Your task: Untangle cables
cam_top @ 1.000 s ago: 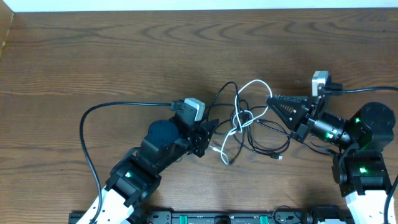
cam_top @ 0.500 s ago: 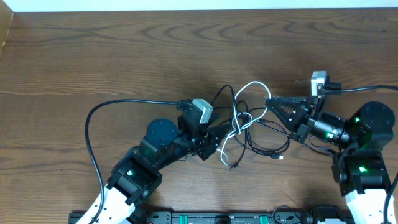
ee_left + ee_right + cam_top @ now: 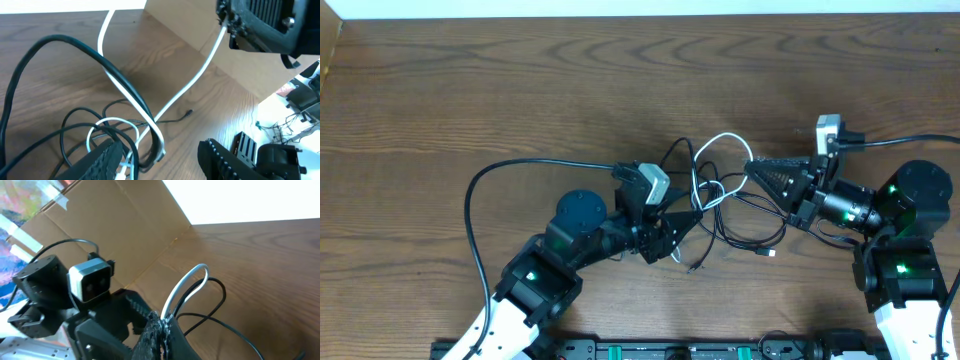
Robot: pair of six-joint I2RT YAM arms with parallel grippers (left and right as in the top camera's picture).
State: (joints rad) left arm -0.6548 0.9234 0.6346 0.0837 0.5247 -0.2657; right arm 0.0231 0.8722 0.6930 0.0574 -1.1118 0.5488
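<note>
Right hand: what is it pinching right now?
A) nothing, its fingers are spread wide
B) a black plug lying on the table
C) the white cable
C: the right hand is shut at its tips, and the white cable runs straight out from between them.

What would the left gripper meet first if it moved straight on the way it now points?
The left gripper would meet the looped white cable and black cable right ahead of its fingers, though height is unclear.
</note>
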